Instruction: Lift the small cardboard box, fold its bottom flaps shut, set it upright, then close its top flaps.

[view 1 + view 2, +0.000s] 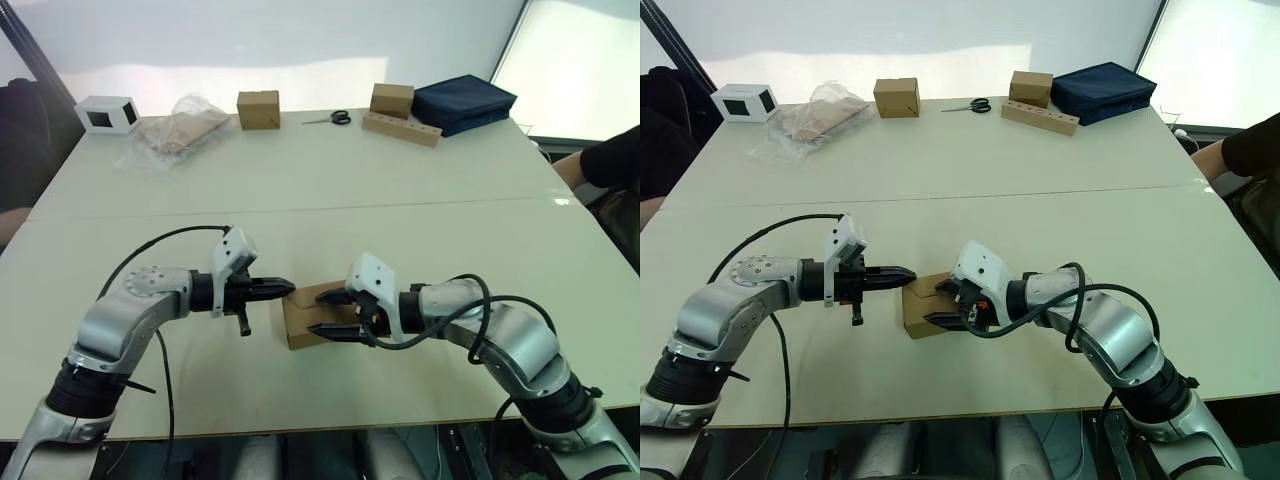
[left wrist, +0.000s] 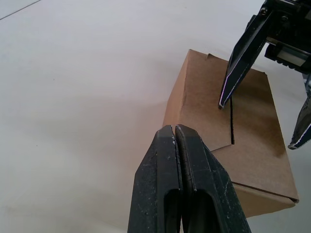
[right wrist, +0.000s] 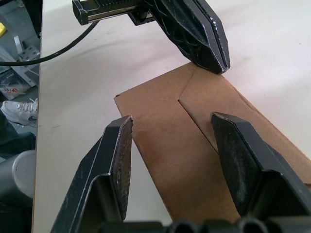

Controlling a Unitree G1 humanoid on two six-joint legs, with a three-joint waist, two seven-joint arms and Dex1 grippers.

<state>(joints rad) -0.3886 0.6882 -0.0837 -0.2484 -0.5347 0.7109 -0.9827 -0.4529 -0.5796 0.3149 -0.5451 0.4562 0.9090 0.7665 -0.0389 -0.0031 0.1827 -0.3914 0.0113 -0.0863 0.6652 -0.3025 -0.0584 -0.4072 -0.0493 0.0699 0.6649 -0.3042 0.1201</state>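
Currently: closing stage, judged. Item: small cardboard box (image 1: pixel 305 318), standing on the bench (image 1: pixel 300 180) near its front edge, between the two arms. Top flaps (image 3: pixel 194 126) lie folded flat, meeting along a slanted seam. Left gripper (image 1: pixel 284 286): jaws pressed together, tips at the box's upper left edge. Right gripper (image 1: pixel 326 313): jaws part open, spread over the top face, gripping nothing. Next move, judged: press the flaps down along the seam until the tuck edges seat, box held steady.
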